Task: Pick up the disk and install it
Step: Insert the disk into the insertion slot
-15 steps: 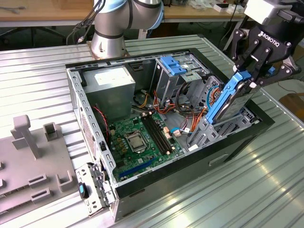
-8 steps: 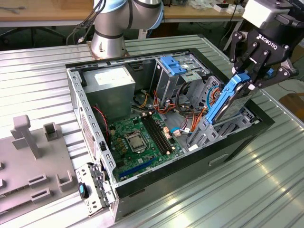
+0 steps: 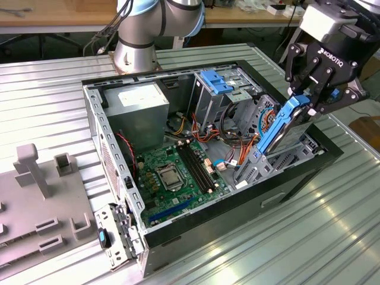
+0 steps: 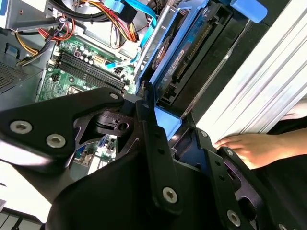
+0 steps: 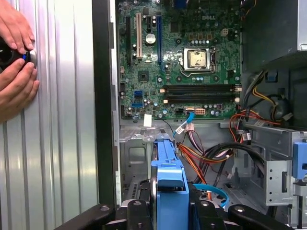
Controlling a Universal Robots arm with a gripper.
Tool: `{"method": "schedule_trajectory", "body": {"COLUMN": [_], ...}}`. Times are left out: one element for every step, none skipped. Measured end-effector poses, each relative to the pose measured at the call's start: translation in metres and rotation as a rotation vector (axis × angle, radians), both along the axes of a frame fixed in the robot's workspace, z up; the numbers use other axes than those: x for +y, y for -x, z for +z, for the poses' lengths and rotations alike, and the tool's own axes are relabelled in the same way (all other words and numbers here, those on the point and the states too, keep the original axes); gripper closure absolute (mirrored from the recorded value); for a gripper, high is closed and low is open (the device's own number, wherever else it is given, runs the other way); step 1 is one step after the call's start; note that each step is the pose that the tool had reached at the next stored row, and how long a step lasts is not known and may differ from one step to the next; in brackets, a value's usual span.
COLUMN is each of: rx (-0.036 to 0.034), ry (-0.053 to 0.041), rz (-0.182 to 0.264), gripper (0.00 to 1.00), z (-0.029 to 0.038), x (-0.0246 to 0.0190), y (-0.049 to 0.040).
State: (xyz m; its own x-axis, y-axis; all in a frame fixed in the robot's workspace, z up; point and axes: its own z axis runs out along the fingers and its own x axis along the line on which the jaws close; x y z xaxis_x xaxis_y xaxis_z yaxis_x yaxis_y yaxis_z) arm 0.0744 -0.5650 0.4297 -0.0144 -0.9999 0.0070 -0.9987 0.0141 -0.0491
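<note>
We pinch the top end of the disk [image 3: 278,127] with our gripper [image 3: 309,104]. The disk slants down below it, low end inside the computer case [image 3: 208,228].

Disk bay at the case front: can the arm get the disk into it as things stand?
Probably yes. The tool grips the disk, tilted, its lower end at the bay; the cables lie beside it, not across the opening, as far as shows.

White brand lettering on claw [image 3: 307,102] body, white printed label on power supply [image 3: 139,98] top, white logo and silkscreen markings on motherboard [image 5: 144,91], small white tag [image 5: 147,120] at board edge, fine print unreadable.
</note>
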Motion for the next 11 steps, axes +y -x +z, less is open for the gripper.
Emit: {"method": "schedule_trajectory", "body": {"rx": [0.0001,0.0,0.0,0.0001,0.0001,0.0001,0.0001,0.0001,0.0001,0.0001,0.0001], "ry": [0.0001,0.0,0.0001,0.0,0.0,0.0001,0.0001,0.0,0.0001,0.0001,0.0], "rz": [0.0,0.0,0.0,0.0,0.0,0.0,0.0,0.0,0.0,0.001,0.001], "gripper": [0.63,0.63,0.63,0.63,0.63,0.63,0.63,0.63,0.63,0.63,0.63], "z": [-0.001,-0.0022,-0.0038,-0.0059,-0.0077,-0.0094,-0.0108,-0.012,-0.0129,-0.0141,-0.0152], "x": [0.0,0.0,0.0,0.0,0.0,0.0,0.0,0.0,0.0,-0.0001,-0.0001], "y": [0.0,0.0,0.0,0.0,0.0,0.0,0.0,0.0,0.0,0.0,0.0]}}
